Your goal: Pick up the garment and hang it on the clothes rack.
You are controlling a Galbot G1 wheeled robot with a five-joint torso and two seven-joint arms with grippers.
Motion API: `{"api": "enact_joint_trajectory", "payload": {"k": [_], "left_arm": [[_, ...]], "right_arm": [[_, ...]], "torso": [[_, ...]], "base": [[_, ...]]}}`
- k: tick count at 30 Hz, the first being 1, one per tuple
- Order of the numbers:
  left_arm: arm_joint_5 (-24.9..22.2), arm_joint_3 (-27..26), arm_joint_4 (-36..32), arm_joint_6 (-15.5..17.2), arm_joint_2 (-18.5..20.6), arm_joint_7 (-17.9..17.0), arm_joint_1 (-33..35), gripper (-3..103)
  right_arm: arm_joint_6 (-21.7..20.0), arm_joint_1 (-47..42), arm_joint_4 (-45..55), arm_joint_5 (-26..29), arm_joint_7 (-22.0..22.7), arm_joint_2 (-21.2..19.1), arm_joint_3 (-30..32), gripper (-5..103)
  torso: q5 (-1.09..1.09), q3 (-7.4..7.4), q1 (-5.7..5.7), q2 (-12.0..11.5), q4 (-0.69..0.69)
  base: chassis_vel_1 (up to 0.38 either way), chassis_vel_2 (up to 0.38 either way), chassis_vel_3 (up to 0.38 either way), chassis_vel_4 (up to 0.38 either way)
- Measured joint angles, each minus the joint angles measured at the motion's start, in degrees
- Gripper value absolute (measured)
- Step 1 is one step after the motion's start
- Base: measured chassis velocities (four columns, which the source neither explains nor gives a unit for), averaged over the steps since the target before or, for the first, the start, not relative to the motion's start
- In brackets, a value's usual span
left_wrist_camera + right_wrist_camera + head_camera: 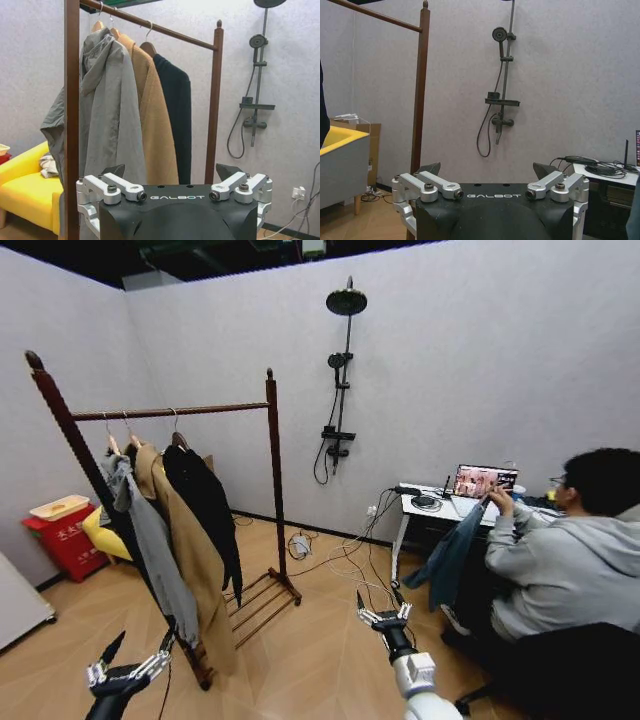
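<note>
I am facing the clothes rack (272, 480), whose top bar is carrying three garments on three hangers: a grey hooded jacket (150, 540) nearest the left post, a tan long coat (190, 550) in the middle, and the garment (205, 505), the plain black one, hanging on the side toward the right post and touching the tan coat. In my left wrist view the same three are lining up along the bar, with the black one showing beside the far post. My left gripper (135, 652) is hovering low in front of the rack's near post, its two fingers spread wide and holding nothing. My right gripper (383, 612) is hovering over the wooden floor (300, 670) to the right of the rack, well apart from the garments, its two fingers also spread wide and empty. One teal-blue garment (450, 555) is hanging from the hand of the seated person at the right.
</note>
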Motion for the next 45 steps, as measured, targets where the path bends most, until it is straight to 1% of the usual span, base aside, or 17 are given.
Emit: {"api": "enact_joint_trajectory", "payload": {"k": [7,13,14,17,20,23,26,29,35,45], "left_arm": [[0.00,0.00,0.00,0.00,0.00,0.01,0.00,100],[0.00,0.00,0.00,0.00,0.00,0.01,0.00,100],[0.00,0.00,0.00,0.00,0.00,0.01,0.00,100],[0.00,0.00,0.00,0.00,0.00,0.01,0.00,100],[0.00,0.00,0.00,0.00,0.00,0.01,0.00,100],[0.00,0.00,0.00,0.00,0.00,0.01,0.00,100],[0.00,0.00,0.00,0.00,0.00,0.01,0.00,100],[0.00,0.00,0.00,0.00,0.00,0.02,0.00,100],[0.00,0.00,0.00,0.00,0.00,0.02,0.00,100],[0.00,0.00,0.00,0.00,0.00,0.00,0.00,100]], "right_arm": [[0.03,0.31,-0.23,0.01,-0.13,0.00,0.04,100],[0.20,0.36,-0.57,0.04,-0.23,-0.01,0.05,100],[0.23,0.39,-0.63,0.07,-0.25,-0.03,0.07,100],[0.35,0.45,-0.81,0.10,-0.29,-0.07,0.10,100],[0.54,0.45,-0.94,0.13,-0.33,-0.07,0.12,100],[0.70,0.34,-0.94,0.14,-0.37,-0.07,0.10,100],[0.80,0.29,-0.97,0.15,-0.38,-0.07,0.09,100],[0.94,0.14,-1.05,0.15,-0.39,-0.05,0.09,100],[1.47,-0.15,-1.39,0.15,-0.40,0.10,0.00,100],[1.60,-0.06,-1.69,0.09,-0.40,0.22,-0.21,100]], "torso": [[-0.01,0.00,0.00,0.00,0.02],[0.01,0.00,0.00,0.00,0.00],[-0.02,0.00,0.00,0.00,0.00],[0.01,0.00,0.01,0.00,0.01],[0.02,0.00,0.00,0.00,0.00],[-0.02,0.00,0.01,0.00,0.00],[0.00,0.00,0.01,0.00,0.00],[0.00,0.00,0.00,0.00,-0.02],[0.00,0.00,0.00,0.00,0.02],[-0.01,0.00,0.00,0.00,0.01]], "base": [[0.105,-0.180,-0.199,0.109],[0.073,-0.235,-0.231,0.073],[0.050,-0.252,-0.242,0.048],[0.041,-0.229,-0.241,0.057],[0.022,-0.258,-0.239,0.027],[0.012,-0.252,-0.267,0.015],[0.007,-0.253,-0.269,0.000],[-0.007,-0.229,-0.230,0.034],[0.101,-0.154,-0.157,0.090],[0.108,-0.101,-0.104,0.099]]}}
